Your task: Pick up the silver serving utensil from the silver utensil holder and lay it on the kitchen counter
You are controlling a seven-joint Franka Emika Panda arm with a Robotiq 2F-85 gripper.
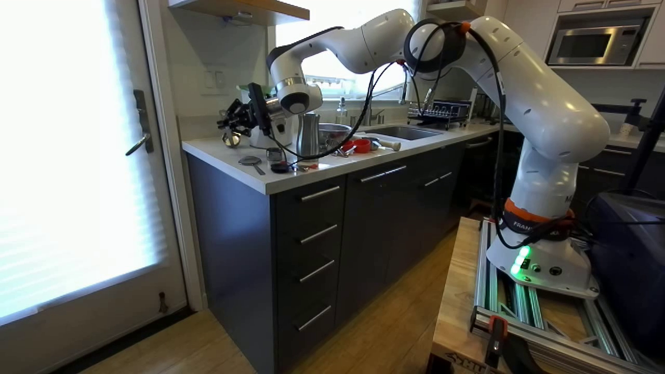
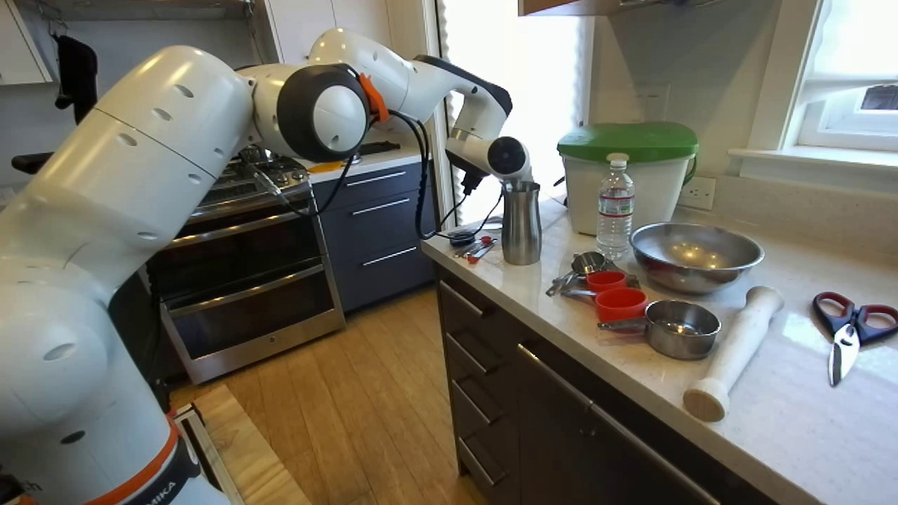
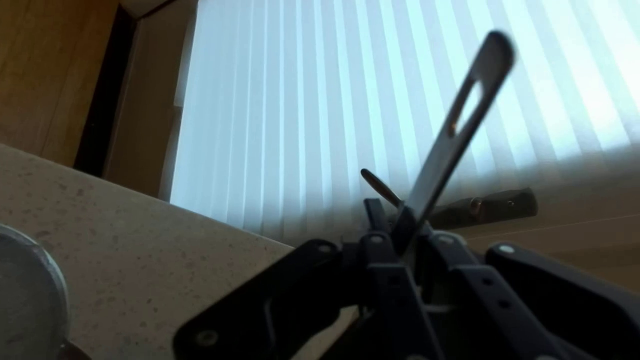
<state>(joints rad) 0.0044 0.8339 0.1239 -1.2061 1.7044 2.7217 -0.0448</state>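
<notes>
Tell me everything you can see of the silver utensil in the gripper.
The silver utensil looks like metal. In the wrist view its slim, flat handle slants up to the right, ending in a rounded tip with a long slot just below it. The gripper is closed on the handle. In an exterior view a round, shiny part, apparently its head, shows below the gripper; whether it touches the kitchen counter cannot be told.
</notes>
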